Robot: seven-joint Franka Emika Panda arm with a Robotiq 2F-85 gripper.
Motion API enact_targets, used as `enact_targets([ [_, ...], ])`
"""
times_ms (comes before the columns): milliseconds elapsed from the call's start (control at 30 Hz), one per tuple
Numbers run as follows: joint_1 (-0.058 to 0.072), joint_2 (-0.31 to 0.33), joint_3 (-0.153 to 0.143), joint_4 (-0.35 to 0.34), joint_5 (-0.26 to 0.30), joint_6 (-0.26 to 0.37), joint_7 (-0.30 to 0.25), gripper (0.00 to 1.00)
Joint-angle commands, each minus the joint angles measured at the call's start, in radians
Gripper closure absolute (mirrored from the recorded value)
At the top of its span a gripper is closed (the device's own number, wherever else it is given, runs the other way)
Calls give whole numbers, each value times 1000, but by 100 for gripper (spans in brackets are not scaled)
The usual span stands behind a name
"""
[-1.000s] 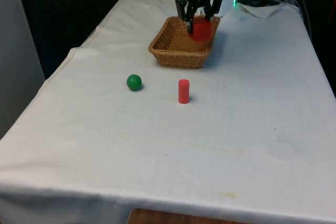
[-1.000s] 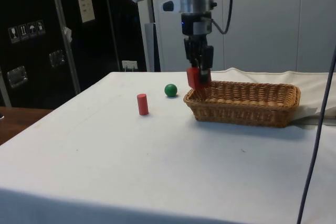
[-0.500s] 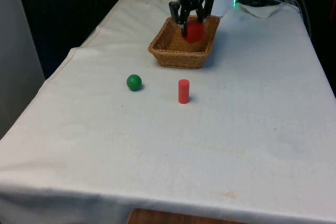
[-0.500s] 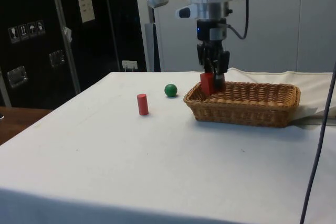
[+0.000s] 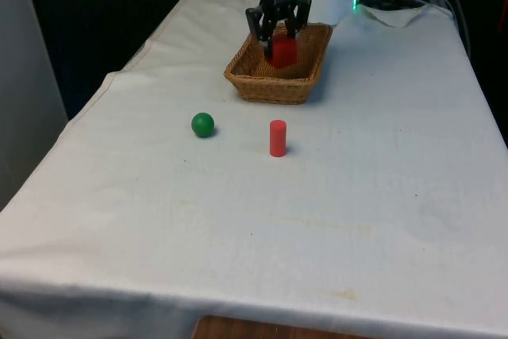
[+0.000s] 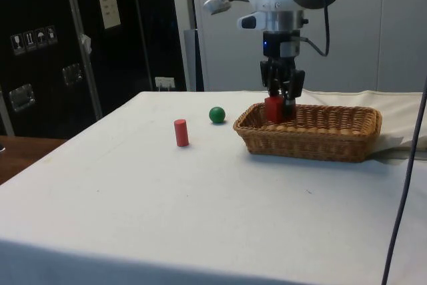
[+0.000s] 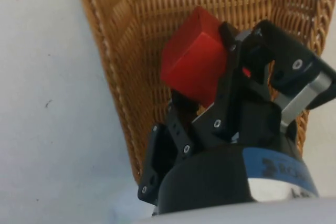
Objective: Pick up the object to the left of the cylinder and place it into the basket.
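red block (image 5: 283, 49) pinched between the black fingers (image 7: 231, 85), tilted, hanging low over the basket's inside | gripper (image 6: 280, 106) above the wicker basket (image 5: 252, 83), near its end by the ball | red cylinder (image 5: 277, 138) upright on the white cloth (image 5: 238, 220), green ball (image 5: 203, 125) on the front view's left of it, apart

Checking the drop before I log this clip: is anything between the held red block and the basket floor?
Nothing visible. The gripper holds the red block over the basket, with bare wicker below it.
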Motion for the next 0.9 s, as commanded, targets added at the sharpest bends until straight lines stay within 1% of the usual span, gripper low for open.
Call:
enact_targets([
  [0, 1, 1, -8, -5, 4, 18, -23, 98],
  [67, 1, 8, -16, -6, 5, 24, -41, 98],
  [100, 0, 13, -15, 0, 0, 9, -33, 98],
  [133, 2, 16, -22, -5, 6, 30, -57, 98],
  [167, 2, 16, -22, -5, 6, 30, -57, 98],
  [233, 2, 34, -30, -6, 8, 44, -79, 98],
  [367, 2, 59, -36, -9, 11, 72, -102, 98],
  [400, 2, 66, -36, -10, 12, 81, -106, 98],
  [433, 0, 75, -34, -1, 1, 65, -91, 98],
  [467, 3, 77, -34, -13, 13, 100, -112, 98],
  [633, 7, 95, -30, -19, 19, 130, -109, 98],
  [667, 8, 95, -30, -19, 20, 130, -108, 97],
  [700, 8, 96, -30, -19, 22, 131, -108, 91],
  [733, 7, 108, -32, -11, 11, 121, -101, 83],
  [767, 9, 96, -30, -19, 24, 131, -107, 83],
  [800, 10, 96, -30, -19, 25, 131, -107, 68],
  [833, 10, 97, -29, -19, 26, 131, -107, 59],
  [867, 11, 97, -29, -19, 27, 132, -106, 39],
])
